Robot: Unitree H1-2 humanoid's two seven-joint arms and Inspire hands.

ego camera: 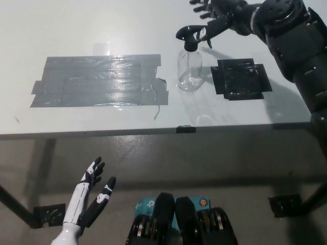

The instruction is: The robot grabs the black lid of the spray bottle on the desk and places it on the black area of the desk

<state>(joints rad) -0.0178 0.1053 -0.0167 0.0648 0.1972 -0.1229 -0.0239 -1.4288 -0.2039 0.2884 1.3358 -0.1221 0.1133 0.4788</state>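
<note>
A clear spray bottle (189, 70) stands upright on the white desk (102, 30), between a grey tape patch and a black tape patch. Its black spray lid (190, 37) sits on top of the bottle. My black right hand (217, 18) hovers just right of the lid and slightly beyond it, fingers spread and open; the fingertips are close to the lid, and contact is not clear. The black area (240, 78) lies on the desk to the right of the bottle. My white left hand (91, 196) rests open below the desk's front edge at lower left.
A large grey tape patch (99, 81) covers the desk left of the bottle. The desk's front edge (153, 131) runs across the middle of the picture, with the floor and black table feet (286, 204) below.
</note>
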